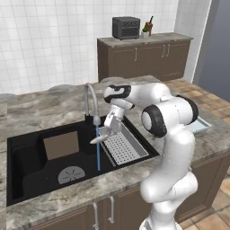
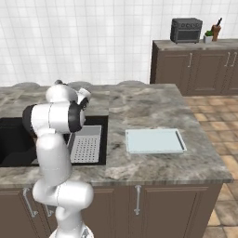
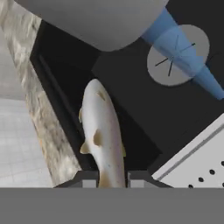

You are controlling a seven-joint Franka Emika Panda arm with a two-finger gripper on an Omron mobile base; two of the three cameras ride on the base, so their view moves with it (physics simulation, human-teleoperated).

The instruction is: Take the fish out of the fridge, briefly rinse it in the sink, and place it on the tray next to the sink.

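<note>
My gripper [image 1: 106, 133] is shut on the tail end of the fish [image 1: 96, 140], a slim pale silvery piece. It hangs over the black sink [image 1: 27, 161], its head right beside the blue water stream [image 1: 98, 155] that falls from the curved chrome tap [image 1: 90, 96]. In the hand view the fish [image 3: 105, 135] points away from the gripper [image 3: 111, 177] toward the tap's grey spout [image 3: 96, 22], over the sink floor [image 3: 144, 113]. The pale bluish tray [image 2: 155, 141] lies bare on the counter right of the sink [image 2: 9, 139]. The fridge is out of view.
A grey perforated basket [image 1: 126, 146] fills the sink's right part, just beside the gripper. A brown board [image 1: 60, 144] and a round drain [image 1: 71, 174] lie on the basin floor. A toaster oven [image 1: 126, 28] stands on the far counter.
</note>
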